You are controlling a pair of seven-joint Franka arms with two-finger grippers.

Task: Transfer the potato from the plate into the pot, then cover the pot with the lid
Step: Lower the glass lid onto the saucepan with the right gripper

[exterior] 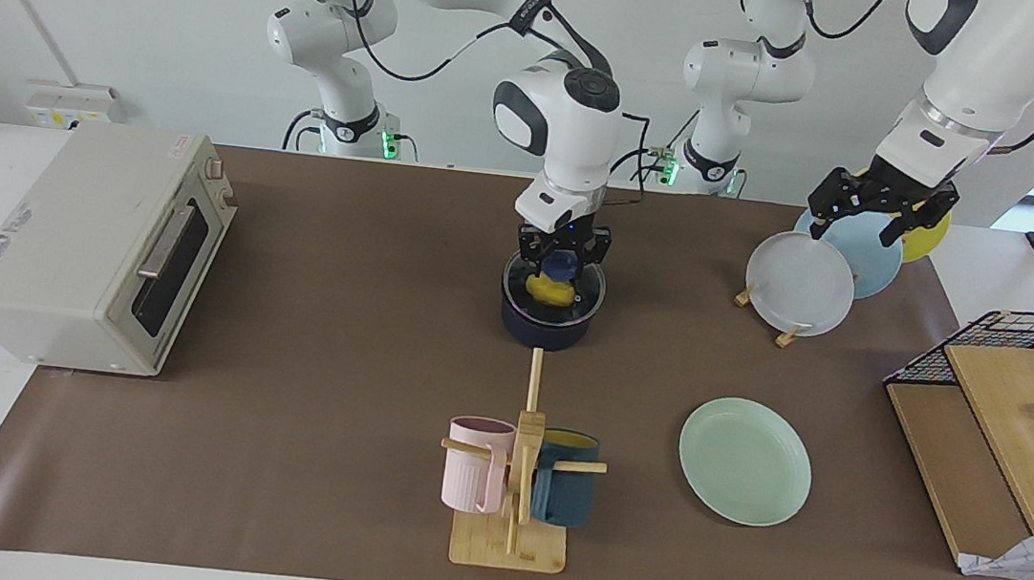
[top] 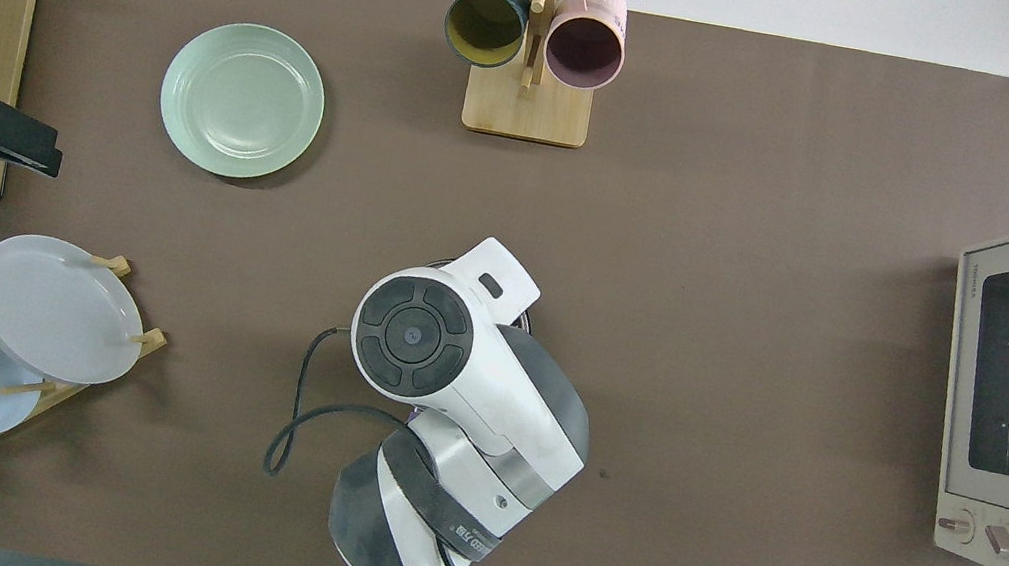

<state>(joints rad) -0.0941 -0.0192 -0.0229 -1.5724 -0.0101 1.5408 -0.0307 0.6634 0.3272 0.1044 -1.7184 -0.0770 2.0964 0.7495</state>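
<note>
The dark blue pot (exterior: 543,331) stands at the middle of the table, toward the robots. The yellow potato (exterior: 550,291) lies inside it, seen through the glass lid (exterior: 589,300), which sits on the pot's rim. My right gripper (exterior: 562,261) is straight above the pot, its fingers closed around the lid's blue knob (exterior: 561,265). In the overhead view the right arm hides the pot, the lid and the potato. The mint-green plate (exterior: 745,460) (top: 242,100) lies bare, farther from the robots. My left gripper (exterior: 881,213) (top: 20,144) hangs open and empty near the plate rack.
A rack with white, light-blue and yellow upright plates (exterior: 801,283) stands toward the left arm's end. A mug tree (exterior: 516,482) with pink and teal mugs stands farther out than the pot. A toaster oven (exterior: 89,245) sits at the right arm's end. A wire basket with wooden boards (exterior: 1005,399) is beside the plate.
</note>
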